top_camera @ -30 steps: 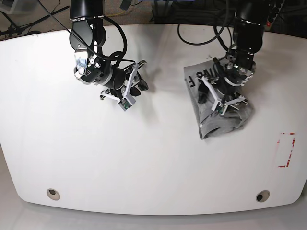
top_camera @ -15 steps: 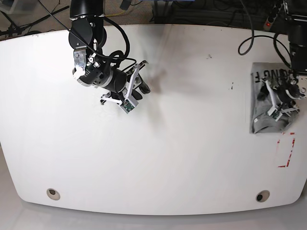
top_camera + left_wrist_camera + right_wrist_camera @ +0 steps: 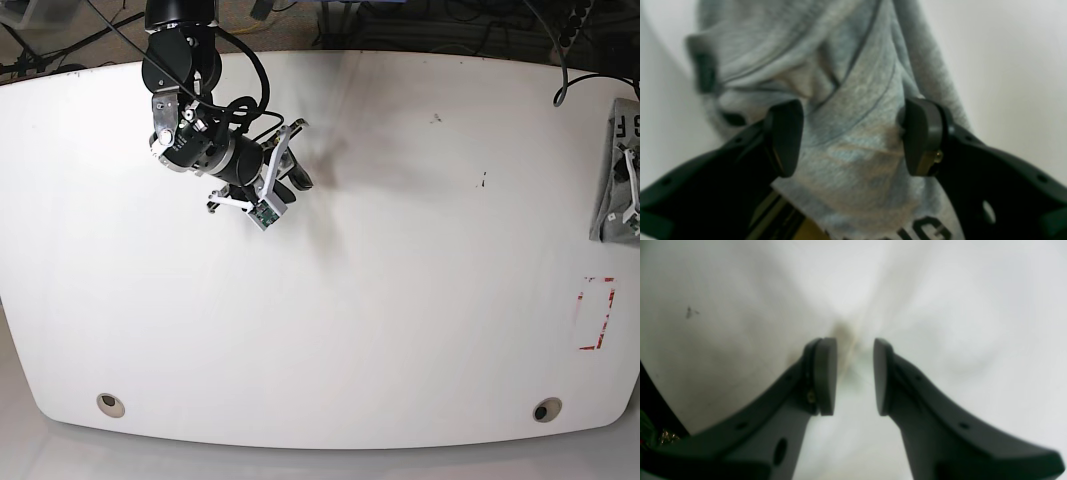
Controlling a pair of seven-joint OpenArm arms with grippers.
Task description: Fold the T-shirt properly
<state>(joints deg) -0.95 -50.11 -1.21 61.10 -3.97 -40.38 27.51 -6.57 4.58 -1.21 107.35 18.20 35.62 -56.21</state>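
White table with red tape mark; dark cable-strewn floor behind

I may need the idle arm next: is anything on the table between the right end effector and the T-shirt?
Nothing visible. The right end effector hovers over bare table; the T-shirt lies bunched at the right edge, between the left end effector's jaws. Only small marks and a red tape outline show on the table.

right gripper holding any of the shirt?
No: the right gripper has a clear gap between its pads, with only bare white table showing below it.
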